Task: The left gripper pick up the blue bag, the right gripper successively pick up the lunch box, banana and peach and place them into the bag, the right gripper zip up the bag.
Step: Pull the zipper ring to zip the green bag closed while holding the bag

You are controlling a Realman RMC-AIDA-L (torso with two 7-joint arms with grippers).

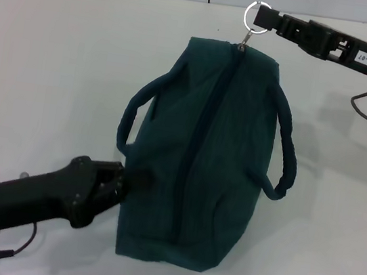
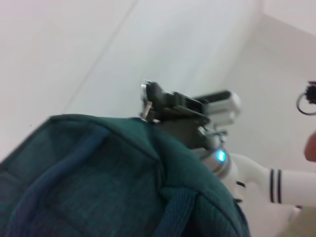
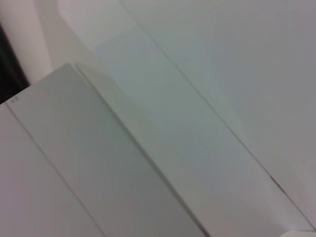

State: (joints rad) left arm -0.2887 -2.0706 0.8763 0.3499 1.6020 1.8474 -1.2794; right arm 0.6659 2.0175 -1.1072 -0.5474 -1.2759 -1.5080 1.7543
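White bench carries our dark teal bag, zipped along its top, lying mid-bench. Our right gripper, near the far edge, pinches the zipper's metal ring. Our left gripper presses against the bag's near-left side; we cannot tell its opening.

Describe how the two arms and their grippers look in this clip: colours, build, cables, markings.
The left gripper is chunky matte black on a black arm with a silver cylinder wrist, a green light and a thin dark cable. The right gripper is slim and black with a white numbered label, a grey cable behind, and a white arm with black stripes.
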